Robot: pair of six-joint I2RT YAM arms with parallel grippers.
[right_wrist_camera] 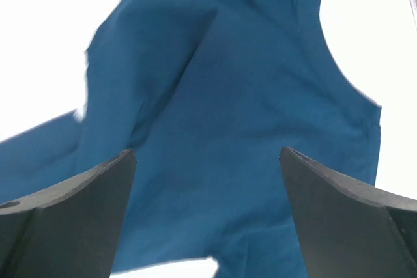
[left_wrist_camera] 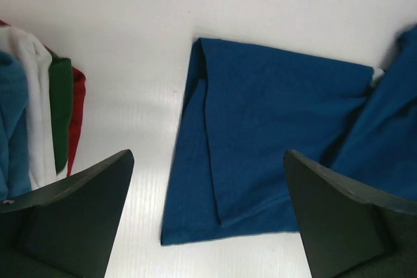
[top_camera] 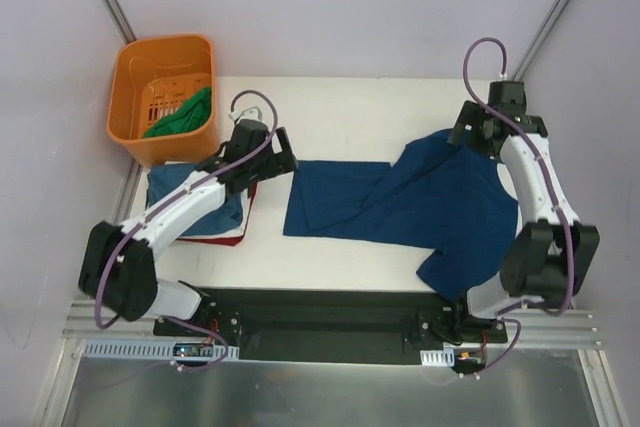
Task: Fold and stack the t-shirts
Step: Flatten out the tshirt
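A blue t-shirt (top_camera: 400, 202) lies across the middle of the table, its left part folded into a flat rectangle and its right part rumpled. My left gripper (top_camera: 283, 154) hangs open just left of that folded edge; in the left wrist view the blue t-shirt (left_wrist_camera: 260, 128) lies flat beneath the open left gripper (left_wrist_camera: 208, 157). My right gripper (top_camera: 466, 133) stands open over the shirt's far right corner, and the blue t-shirt (right_wrist_camera: 228, 128) fills the right wrist view below the open right gripper (right_wrist_camera: 207, 153). A stack of folded t-shirts (top_camera: 190, 197) sits at the left under my left arm; its blue, white, green and red edges show on the stack (left_wrist_camera: 45, 109).
An orange plastic basket (top_camera: 135, 97) stands at the far left corner with a green t-shirt (top_camera: 182, 115) inside it. The white table (top_camera: 340, 107) ends at a black rail along the near edge, where the arm bases stand.
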